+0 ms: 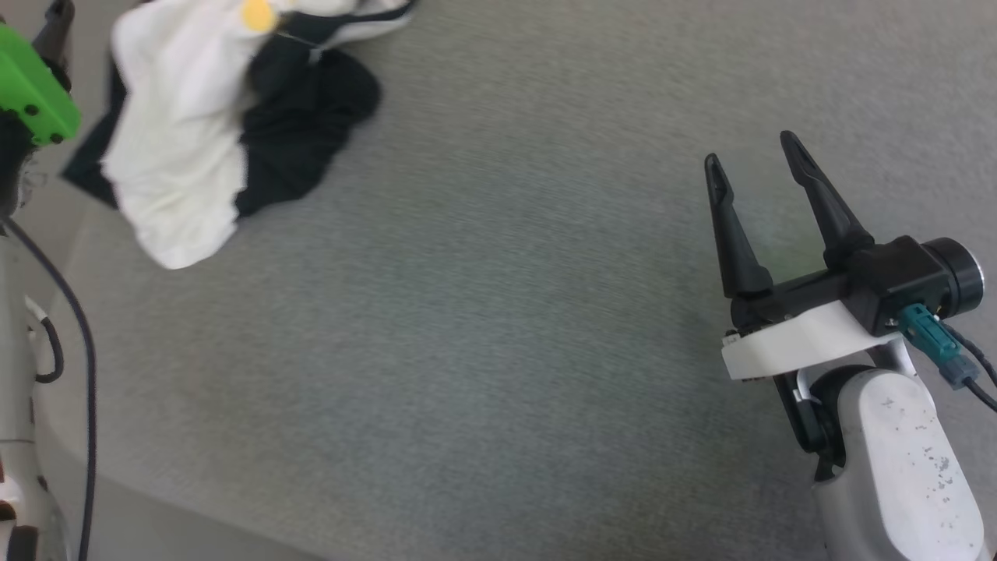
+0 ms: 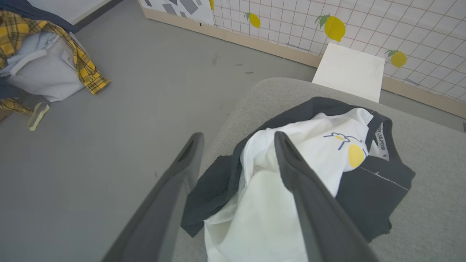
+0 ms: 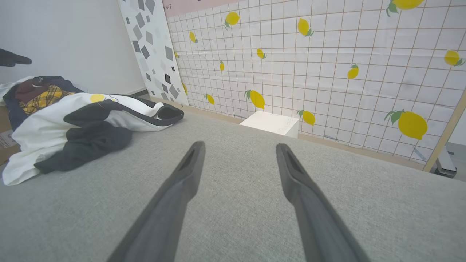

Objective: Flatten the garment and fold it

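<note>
The garment (image 1: pixel 187 132) lies crumpled in a heap at the far left corner of the grey padded table (image 1: pixel 498 351), white body up, black sleeves bunched beside it, with a yellow round print (image 2: pixel 356 155) near the neck trim. My left gripper (image 2: pixel 238 136) hovers open over the heap's edge at the table corner, with nothing between its fingers. I cannot tell whether a finger touches the cloth. My right gripper (image 1: pixel 750 152) stands open and empty over bare table far to the right, and the garment (image 3: pixel 54 127) is well to its left. In its own view, the right gripper (image 3: pixel 240 145) points across the table.
The table's rounded edge (image 1: pixel 117 475) runs along the lower left, with grey floor (image 2: pixel 109 109) beyond. A basket of plaid clothes (image 2: pixel 43 69) stands on the floor. A white box (image 2: pixel 349 69) sits by the lemon-print wall (image 3: pixel 327 72). A green mount (image 1: pixel 35 93) on the left arm is at the upper left.
</note>
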You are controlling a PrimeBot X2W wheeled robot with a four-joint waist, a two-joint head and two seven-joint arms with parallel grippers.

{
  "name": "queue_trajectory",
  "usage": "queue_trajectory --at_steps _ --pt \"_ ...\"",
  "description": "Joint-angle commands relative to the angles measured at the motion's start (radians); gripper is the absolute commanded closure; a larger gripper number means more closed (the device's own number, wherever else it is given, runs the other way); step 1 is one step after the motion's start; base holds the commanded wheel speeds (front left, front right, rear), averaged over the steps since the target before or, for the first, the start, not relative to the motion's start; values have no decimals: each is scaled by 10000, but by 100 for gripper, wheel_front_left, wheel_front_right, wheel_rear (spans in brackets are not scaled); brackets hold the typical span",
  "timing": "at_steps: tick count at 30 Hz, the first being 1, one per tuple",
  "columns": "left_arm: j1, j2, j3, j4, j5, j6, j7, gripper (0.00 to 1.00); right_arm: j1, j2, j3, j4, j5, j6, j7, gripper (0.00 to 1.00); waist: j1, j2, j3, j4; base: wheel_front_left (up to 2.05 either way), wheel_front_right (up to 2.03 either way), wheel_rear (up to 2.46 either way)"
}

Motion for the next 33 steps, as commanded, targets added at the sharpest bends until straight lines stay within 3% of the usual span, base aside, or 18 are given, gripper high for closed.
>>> queue_trajectory --at_steps 1,5,10,15,16,17,18,19,25,29,33 --pt "-62 118 127 75 -215 22 308 0 -109 -12 23 16 82 -17 -134 0 -3 78 1507 -1543 0 0 0" --pt "221 414 431 236 -580 499 1736 0 -131 -12 70 167 237 -17 -319 0 -3 78 1817 -1927 0 0 0" --pt "939 517 779 -22 -1020 1447 3693 0 -260 -12 41 291 323 -17 -507 0 -3 78 2019 -2179 0 0 0" --pt "1790 476 1035 -837 -1171 2222 4511 0 -362 -12 51 476 402 -17 -636 0 -3 78 1919 -2252 0 0 0" --pt "1994 476 1056 -1017 -1187 2318 4654 13 -369 -12 48 534 428 -17 -667 0 -3 78 1843 -2249 0 0 0" --pt "2144 491 1070 -1172 -1196 2365 4743 51 -363 -12 49 574 447 -17 -686 0 -3 78 1775 -2245 0 0 0" --pt "2310 544 1084 -1383 -1160 2384 4720 77 -351 -12 46 632 465 -17 -715 0 -3 78 1655 -2233 0 0 0" --pt "2412 622 1101 -1577 -1094 2349 4557 100 -346 -12 39 681 479 -17 -732 0 -3 78 1563 -2225 0 0 0" --pt "2561 1141 1224 -2400 14 2234 1544 100 -135 -12 -95 1031 573 -17 -886 0 -3 78 492 -2096 0 0 0" --pt "2178 1454 1193 -2470 1078 2335 -1533 100 155 -12 -196 1311 737 -17 -999 0 -3 78 -569 -2035 0 0 0" --pt "1563 1481 963 -2296 1539 2062 -3888 100 603 -12 -326 1526 949 -17 -1085 0 -3 78 -1643 -2041 0 0 0"
